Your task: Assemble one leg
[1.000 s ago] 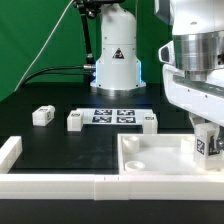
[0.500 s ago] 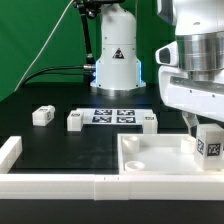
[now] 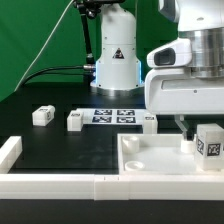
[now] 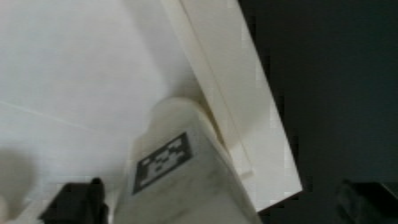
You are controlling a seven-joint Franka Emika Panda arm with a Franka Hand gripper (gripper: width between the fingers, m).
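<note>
One leg (image 3: 209, 140), a small white block with a square tag on its front, stands upright in the large white tray's (image 3: 150, 160) corner at the exterior view's right. My gripper (image 3: 198, 127) hangs just above and around its top. One dark finger (image 3: 184, 125) shows beside the leg; the other is hidden. In the wrist view the leg (image 4: 214, 175) sits between the two fingertips of my gripper (image 4: 217, 205), with a gap on each side. The gripper is open. Three more legs (image 3: 42, 116) (image 3: 75, 121) (image 3: 149, 122) lie on the black table.
The marker board (image 3: 112, 115) lies between two of the loose legs. A white rail (image 3: 50, 185) runs along the table's front, with a raised end (image 3: 9, 150) at the exterior view's left. The robot's base (image 3: 115, 60) stands at the back.
The hand has turned over the leg, showing its broad side. The fingers still stand at the same height on the leg. The leg shifted slightly right and stays upright in the tray corner.
</note>
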